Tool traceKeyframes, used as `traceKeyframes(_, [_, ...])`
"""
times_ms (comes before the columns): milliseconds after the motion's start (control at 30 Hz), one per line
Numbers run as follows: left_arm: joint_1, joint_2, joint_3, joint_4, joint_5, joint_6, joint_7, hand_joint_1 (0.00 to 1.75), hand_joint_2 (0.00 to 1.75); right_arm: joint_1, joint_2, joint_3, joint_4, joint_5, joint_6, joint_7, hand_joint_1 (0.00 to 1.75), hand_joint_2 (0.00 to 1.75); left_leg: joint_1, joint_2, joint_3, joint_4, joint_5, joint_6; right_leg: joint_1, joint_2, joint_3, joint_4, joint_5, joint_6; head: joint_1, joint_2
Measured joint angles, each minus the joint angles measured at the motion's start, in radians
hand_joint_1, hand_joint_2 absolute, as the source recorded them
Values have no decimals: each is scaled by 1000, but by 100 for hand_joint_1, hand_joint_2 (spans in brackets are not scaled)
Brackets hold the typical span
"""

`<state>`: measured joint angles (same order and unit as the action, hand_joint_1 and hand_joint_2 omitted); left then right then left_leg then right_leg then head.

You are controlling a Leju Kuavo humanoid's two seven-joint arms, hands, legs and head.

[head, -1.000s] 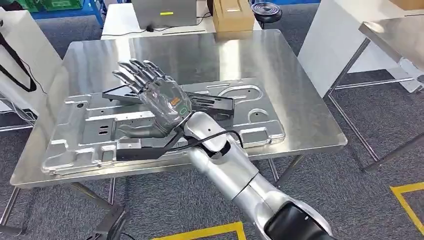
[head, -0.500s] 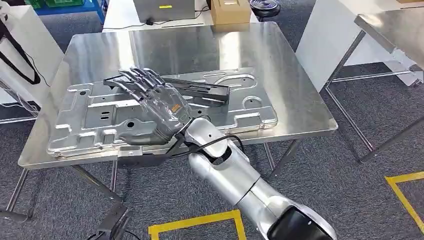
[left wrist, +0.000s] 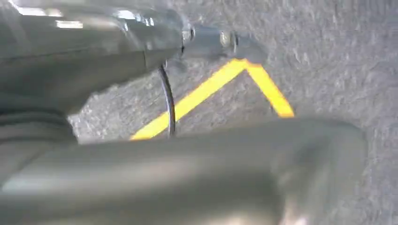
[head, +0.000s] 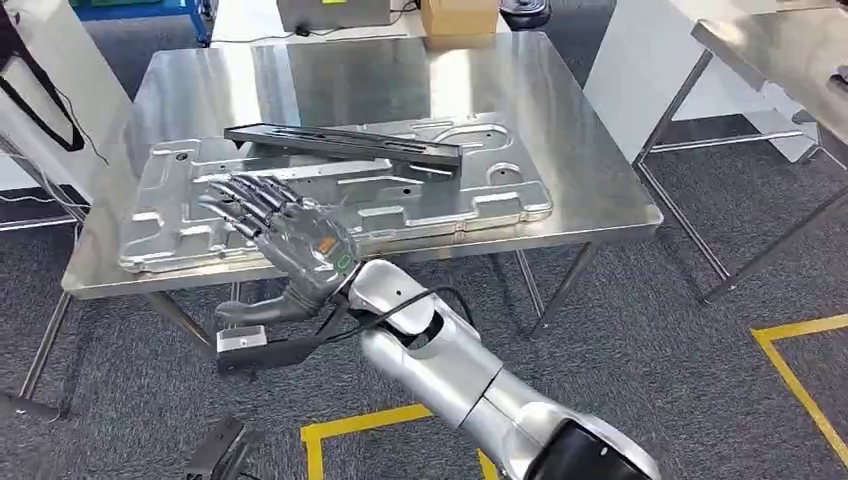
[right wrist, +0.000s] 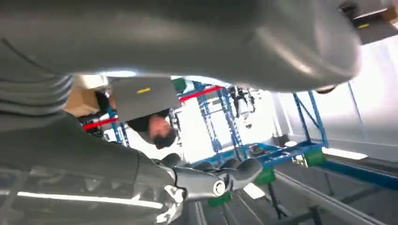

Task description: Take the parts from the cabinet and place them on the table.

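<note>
one steel table (head: pixel 590 190) carries two parts: one silver panel (head: pixel 420 205), one black bar (head: pixel 340 143).

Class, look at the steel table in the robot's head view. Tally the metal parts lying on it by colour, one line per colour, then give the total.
Silver: 1, the large stamped panel lying flat on the table.
Black: 1, the long bar resting across the panel's far side.
Total: 2 parts.

Cardboard box (head: pixel 458 15), yellow floor tape (head: pixel 795 375)
</note>
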<state>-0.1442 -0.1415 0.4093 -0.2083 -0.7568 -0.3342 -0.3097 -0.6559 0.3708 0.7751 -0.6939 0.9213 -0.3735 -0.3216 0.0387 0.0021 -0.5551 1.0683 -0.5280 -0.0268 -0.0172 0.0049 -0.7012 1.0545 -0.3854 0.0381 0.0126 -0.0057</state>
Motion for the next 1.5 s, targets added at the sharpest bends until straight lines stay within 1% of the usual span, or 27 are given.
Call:
traceKeyframes(100, [0, 2, 0, 0, 0, 3, 1, 0, 0, 16, -2, 28, 5, -24, 1, 1, 0, 0, -7, 2, -45, 1, 35, 20, 3, 0, -46, 178, -183, 4, 15, 0])
traceKeyframes(133, [0, 2, 0, 0, 0, 5, 1, 0, 0, 21, -2, 35, 6, -29, 0, 1, 0, 0, -10, 5, -61, 1, 47, 22, 3, 0, -58, 251, -217, 3, 17, 0])
traceKeyframes(200, [1, 4, 0, -1, 3, 19, 1, 0, 0, 30, -5, 47, 11, -46, -4, -1, 0, 0, -15, 8, -89, 2, 69, 22, 4, 0, -39, 297, -197, 2, 20, 0])
traceKeyframes(267, [0, 6, 6, -1, 45, 71, 1, 0, 0, 31, -6, 62, 22, -70, -17, -1, 0, 0, -21, 8, -118, 1, 91, 21, 11, 0, 47, 205, -130, -12, 26, 0])
traceKeyframes(300, [-1, 6, 13, -1, 62, 85, 2, 0, 0, 30, -5, 67, 27, -79, -24, -4, 0, 0, -23, 8, -127, 1, 102, 21, 18, 1, 114, 120, -121, -24, 28, 0])
traceKeyframes(333, [-2, 6, 20, -3, 71, 89, 3, 0, 0, 29, -4, 69, 31, -85, -27, -8, 0, 0, -22, 8, -132, 2, 110, 17, 27, 1, 178, 27, -152, -39, 27, 0])
traceKeyframes(367, [-2, 12, 26, -3, 76, 92, 5, 0, 0, 28, -1, 70, 35, -88, -27, -14, 0, 0, -23, 9, -134, 0, 118, 11, 29, 0, 217, -40, -177, -42, 27, 0])
traceKeyframes(467, [-2, 21, 34, -3, 80, 98, 11, 0, 0, 28, -3, 79, 67, -91, -29, -20, 0, 0, -13, 10, -135, -23, 158, -8, 40, 3, 199, -44, -151, -45, 27, 0])
traceKeyframes(500, [1, 27, 36, -3, 79, 103, 14, 0, 0, 33, -4, 84, 81, -94, -31, -22, 0, 0, -15, 8, -144, -21, 154, -12, 18, -1, 187, -64, -129, -47, 25, 0])
traceKeyframes(533, [4, 29, 37, -3, 77, 108, 18, 0, 0, 37, -2, 86, 90, -99, -31, -23, 0, 0, -16, 4, -152, -8, 110, -15, 19, -2, 174, -63, -115, -46, 22, 0])
traceKeyframes(567, [6, 29, 37, -3, 75, 110, 20, 0, 0, 41, -1, 89, 93, -107, -31, -24, 0, 0, -16, 3, -161, 40, 39, -14, 19, -2, 159, -63, -103, -60, 11, 0])
traceKeyframes(633, [6, 30, 39, -3, 75, 120, 22, 0, 0, 47, -1, 97, 103, -129, -27, -25, 0, 0, -16, 1, -180, 186, -70, -18, 19, -3, 130, -62, -78, -62, 6, 0])
traceKeyframes(667, [6, 31, 40, -3, 75, 125, 22, 0, 0, 52, -1, 100, 109, -145, -21, -25, 0, 0, -13, 1, -181, 248, -82, -22, 19, -3, 115, -61, -65, -61, 4, 0])
traceKeyframes(700, [6, 31, 42, -3, 74, 130, 22, 0, 0, 58, -1, 100, 115, -161, -11, -28, 0, 0, -10, 1, -173, 279, -61, -26, 17, -3, 99, -60, -53, -59, 3, 0])
traceKeyframes(733, [6, 32, 44, -3, 73, 132, 21, 0, 0, 65, -2, 100, 123, -178, -1, -34, 0, 0, -5, 1, -148, 271, -19, -30, 13, -3, 81, -58, -41, -53, 3, 0])
traceKeyframes(800, [5, 34, 45, -3, 68, 138, 19, 0, 0, 75, -3, 99, 146, -262, 71, -70, 0, 0, 7, 1, -42, 142, 42, -47, 2, -3, 43, -39, -23, -38, 2, 0])
traceKeyframes(833, [2, 34, 45, -5, 64, 138, 20, 0, 0, 80, -3, 92, 159, -335, 143, -97, 0, 0, 18, 1, 18, 53, 9, -60, 3, -3, 28, -23, -19, -30, -2, 0])
traceKeyframes(867, [-2, 34, 45, -6, 59, 138, 20, 0, 0, 88, -5, 78, 176, -415, 230, -127, 0, 0, 5, -7, 61, -15, -34, -60, 7, -3, 16, -9, -16, -26, -9, 0])
traceKeyframes(1000, [4, 34, 45, -6, 55, 141, 16, 0, 0, 156, -30, -1, 274, -566, 391, -205, 0, 0, 4, -8, 32, -10, -27, -12, 12, -5, 9, -9, 15, -6, 0, 0])
traceKeyframes(1067, [4, 37, 45, -6, 56, 149, 9, 0, 0, 197, -55, -35, 315, -598, 428, -205, 0, 0, 0, -5, 6, -8, -3, 11, 7, -4, -13, 50, -90, -1, 2, 0])
traceKeyframes(1133, [9, 42, 49, -6, 68, 169, 8, 0, 0, 249, -87, -76, 348, -629, 427, -188, 0, 0, -5, -4, -26, -8, 21, 19, 6, -4, -44, 196, -201, 2, 11, 0])
traceKeyframes(1167, [16, 44, 54, -6, 75, 179, 8, 0, 0, 278, -105, -97, 364, -642, 427, -181, 0, 0, -8, -4, -42, -7, 32, 20, 6, -4, -51, 263, -223, 2, 12, 0])
traceKeyframes(1233, [39, 57, 66, -6, 98, 198, 7, 0, 0, 342, -145, -139, 393, -690, 411, -145, 0, 0, -14, -1, -73, -7, 54, 21, 6, -4, -17, 286, -181, 0, 19, 0])
traceKeyframes(1300, [69, 68, 85, -5, 116, 212, -6, 0, 0, 395, -177, -188, 416, -745, 372, -94, 0, 0, -21, 1, -97, -7, 73, 20, 13, -4, 80, 176, -124, -13, 25, 0])
traceKeyframes(1367, [90, 74, 108, -3, 129, 233, -6, 0, 0, 443, -217, -261, 436, -848, 320, 11, 0, 0, -23, 1, -108, -6, 88, 15, 29, -5, 225, -20, -169, -37, 28, 0])
traceKeyframes(1400, [98, 78, 118, -2, 129, 242, 1, 0, 0, 465, -234, -306, 447, -909, 300, 65, 0, 0, -21, 2, -108, -8, 99, 10, 33, -4, 243, -64, -186, -35, 29, 0])
traceKeyframes(1500, [116, 88, 144, -2, 127, 259, 24, 0, 0, 541, -280, -441, 482, -979, 213, 227, 0, 0, -21, -2, -114, -26, 132, -5, 35, -6, 223, -72, -165, -41, 30, 0])
